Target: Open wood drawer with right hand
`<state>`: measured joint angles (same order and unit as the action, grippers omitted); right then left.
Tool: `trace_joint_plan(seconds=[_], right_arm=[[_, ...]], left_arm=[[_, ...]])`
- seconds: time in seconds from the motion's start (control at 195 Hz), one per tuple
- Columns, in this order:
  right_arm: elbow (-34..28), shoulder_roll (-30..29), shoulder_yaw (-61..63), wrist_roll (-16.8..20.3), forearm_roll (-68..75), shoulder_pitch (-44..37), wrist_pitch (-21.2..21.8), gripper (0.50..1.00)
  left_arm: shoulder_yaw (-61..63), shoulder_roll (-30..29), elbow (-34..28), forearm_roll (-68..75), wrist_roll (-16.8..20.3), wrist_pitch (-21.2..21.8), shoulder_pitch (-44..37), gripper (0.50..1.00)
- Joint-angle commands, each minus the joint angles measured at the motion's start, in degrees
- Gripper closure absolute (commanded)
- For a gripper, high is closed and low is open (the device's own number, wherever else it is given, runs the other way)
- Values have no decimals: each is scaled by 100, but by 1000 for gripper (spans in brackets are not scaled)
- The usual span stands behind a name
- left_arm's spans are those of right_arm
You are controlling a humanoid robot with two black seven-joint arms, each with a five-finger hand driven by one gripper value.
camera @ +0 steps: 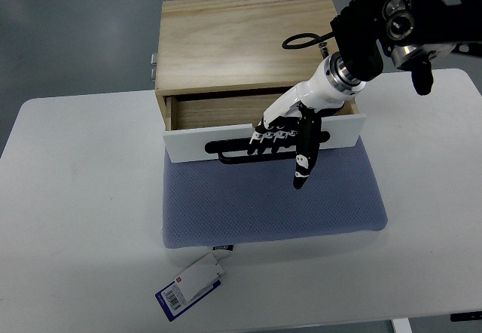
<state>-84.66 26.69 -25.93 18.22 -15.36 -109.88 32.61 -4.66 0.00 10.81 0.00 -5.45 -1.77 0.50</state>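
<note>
One light wooden drawer box (245, 43) is standing behind the white-and-black right hand (290, 133), whose fingers (273, 135) are curling over the black bar handle (233, 152) of its partly pulled-out white-fronted drawer (196, 141) above a blue-grey mat (271, 201).

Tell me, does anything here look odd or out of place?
Only small things: the blue mat under the wood drawer lies slightly askew, with a loose tag trailing off its front edge. The right hand hooks the black handle normally.
</note>
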Motion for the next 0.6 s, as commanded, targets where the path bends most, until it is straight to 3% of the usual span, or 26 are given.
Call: trace_joint_plan(seconds=[0.0,0.594], right_arm=[[-51,64,0,-2,7,-7,79,568],[-227,310,61,-2,455,-658,239,566]], left_arm=[[0,0,0,0,0,1,3,500],[9,0,9,0,0,1,3,500]])
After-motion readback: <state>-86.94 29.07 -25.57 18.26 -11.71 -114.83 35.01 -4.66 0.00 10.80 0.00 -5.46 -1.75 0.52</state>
